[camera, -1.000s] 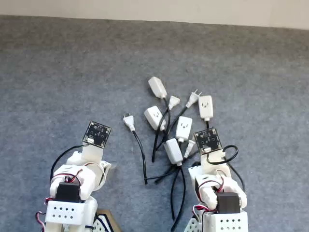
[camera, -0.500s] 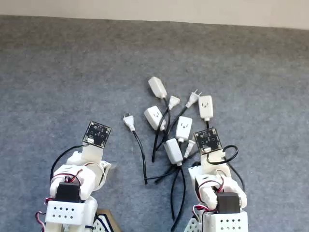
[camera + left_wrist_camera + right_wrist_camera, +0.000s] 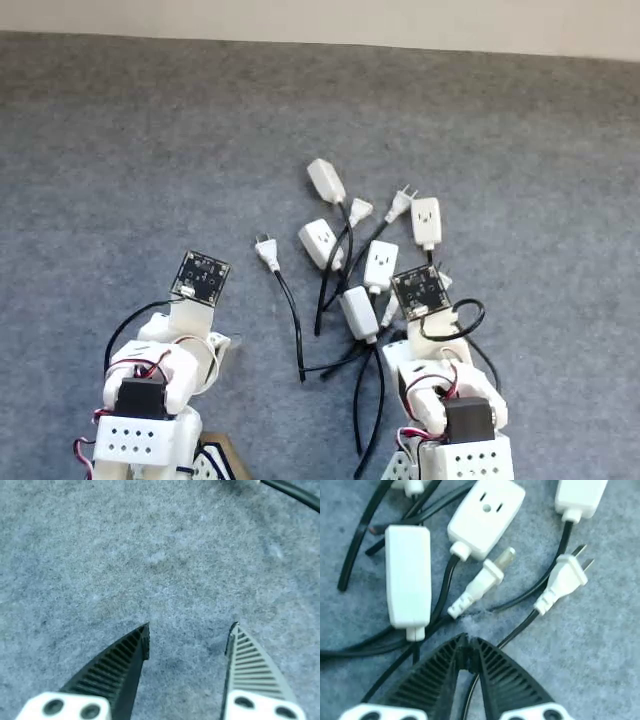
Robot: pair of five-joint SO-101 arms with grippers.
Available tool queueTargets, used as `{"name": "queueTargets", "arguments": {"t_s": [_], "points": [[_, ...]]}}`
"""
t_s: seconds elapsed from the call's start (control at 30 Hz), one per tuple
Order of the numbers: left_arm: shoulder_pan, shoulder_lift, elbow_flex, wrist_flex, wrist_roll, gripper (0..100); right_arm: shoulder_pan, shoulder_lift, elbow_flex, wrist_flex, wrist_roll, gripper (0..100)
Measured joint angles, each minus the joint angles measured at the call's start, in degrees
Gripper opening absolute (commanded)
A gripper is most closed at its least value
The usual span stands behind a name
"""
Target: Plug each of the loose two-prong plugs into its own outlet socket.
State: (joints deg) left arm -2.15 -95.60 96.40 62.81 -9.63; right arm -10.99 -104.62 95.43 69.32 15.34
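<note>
Right wrist view has the right claw (image 3: 466,639) clenched on nothing, its tips poised just short of a small white two-prong plug (image 3: 482,582). The plug lies flat on the grey carpeted counter (image 3: 120,150), just beside a white rectangular outlet socket (image 3: 485,515), so this is likely the line-up for a pick. Black cords (image 3: 564,540) tangle the set around mid-counter. The left claw (image 3: 189,627) hangs released over bare carpet toward the near edge, probably waiting to steady a socket.
</note>
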Motion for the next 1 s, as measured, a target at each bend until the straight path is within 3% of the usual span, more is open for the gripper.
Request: {"name": "queueTargets", "arguments": {"t_s": [0.2, 0.33, 0.5, 0.73, 1.0], "points": [[-0.7, 0.0, 0.0, -2.64, -2.64, 25, -0.09, 0.0, 0.0, -9.41, 0.0, 0.5], [-6.59, 0.0, -0.09, -8.53, -8.79, 25, 0.18, 0.0, 0.0, -10.11, 0.0, 0.5], [-13.1, 0.09, -4.4, -14.59, -6.68, 25, 6.24, 0.0, -1.49, -9.93, 2.55, 1.0], [-10.55, 2.81, -24.88, -1.49, -5.98, 25, 8.62, 0.0, -12.57, -1.41, 2.55, 1.0], [-9.41, 25.05, -49.23, 8.79, -5.98, 26, 8.79, 11.25, -27.43, 0.88, 2.46, 1.0]]}}
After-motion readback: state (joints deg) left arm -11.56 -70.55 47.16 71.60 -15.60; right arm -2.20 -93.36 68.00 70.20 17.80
